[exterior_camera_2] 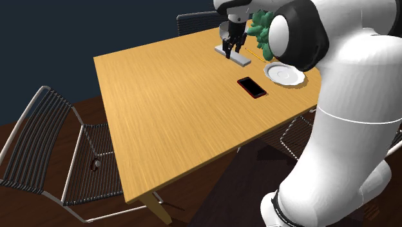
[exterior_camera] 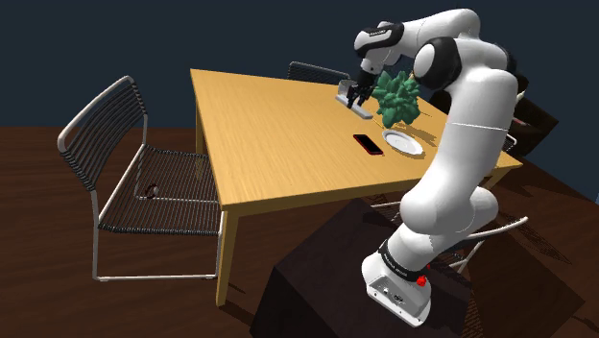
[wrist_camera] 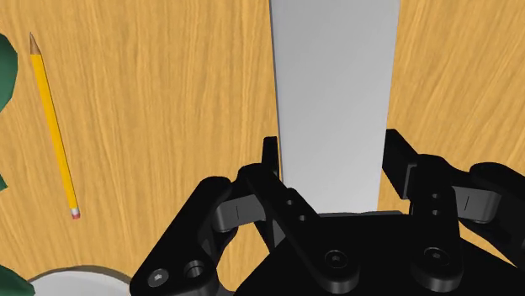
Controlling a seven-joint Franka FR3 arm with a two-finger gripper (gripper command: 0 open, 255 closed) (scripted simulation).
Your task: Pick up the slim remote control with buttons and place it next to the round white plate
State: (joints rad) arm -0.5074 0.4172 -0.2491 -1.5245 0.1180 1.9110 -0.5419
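The remote (wrist_camera: 336, 92) is drawn as a plain light-grey slim slab with no buttons showing. It lies at the far side of the wooden table (exterior_camera: 278, 134), beside the green plant (exterior_camera: 396, 96). My gripper (wrist_camera: 334, 160) is shut on the remote, its black fingers (wrist_camera: 271, 164) clasping the two long sides near one end. In the second exterior view the gripper (exterior_camera_2: 230, 48) stands upright over the remote (exterior_camera_2: 237, 56), which looks level with the table top. The round white plate (exterior_camera_2: 285, 74) sits apart from it, nearer the table's edge by the arm.
A black phone with a red rim (exterior_camera: 367, 144) lies between the plate (exterior_camera: 403, 142) and the table's middle. A yellow pencil (wrist_camera: 53, 126) lies beside the remote, by the plant. Wire chairs stand at the shoulder view's left (exterior_camera: 125, 182) and behind the table (exterior_camera: 317, 69).
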